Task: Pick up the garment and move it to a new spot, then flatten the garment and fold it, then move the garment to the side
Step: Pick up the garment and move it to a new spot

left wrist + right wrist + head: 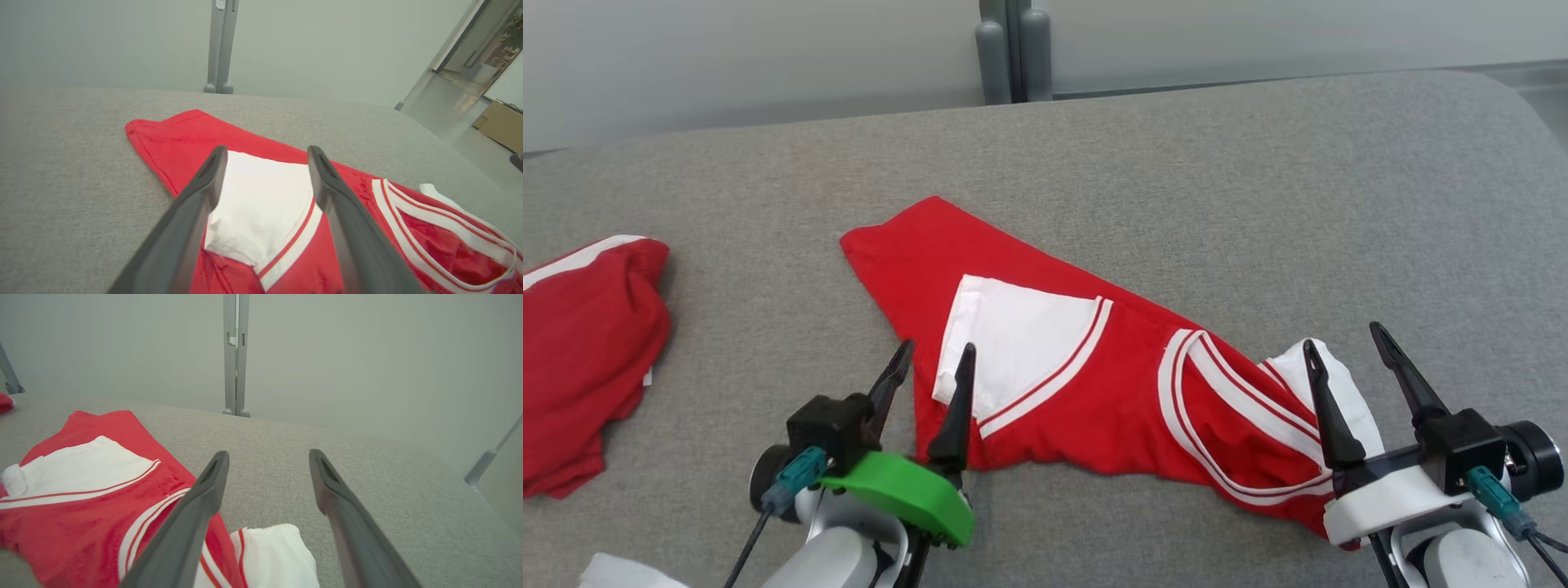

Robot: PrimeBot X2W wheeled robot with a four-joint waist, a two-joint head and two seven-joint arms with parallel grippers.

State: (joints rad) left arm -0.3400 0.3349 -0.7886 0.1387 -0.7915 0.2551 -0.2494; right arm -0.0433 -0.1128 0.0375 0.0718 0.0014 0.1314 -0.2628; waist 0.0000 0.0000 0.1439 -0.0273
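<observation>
Two grippers sit low in the head view. What do they have hold of?

— Nothing. The left gripper at the lower left and the right gripper at the lower right both stand with fingers spread wide, and no cloth lies between them. The two wrist views say the same.

— And where is the garment?

— Spread on the grey cushion, just past both sets of fingertips. Its long axis runs on a slant, from the lower right of the frame up to a red corner left of centre.

— Which arm is nearer which end?

— The left gripper's inner finger overlaps the near edge beside the folded-in white sleeve. The right one is at the low end, its inner finger over the other white sleeve, with the striped neckline just to its left in the frame.

— So what does the next move turn on?

— My judgement is that flattening isn't finished. Each arm has its own sleeve straight ahead, and the far red corner is a longer reach for the right arm than for the left.

— Anything beyond it?

— A second red garment bunched at the left edge, well apart, and grey posts at the top.
</observation>
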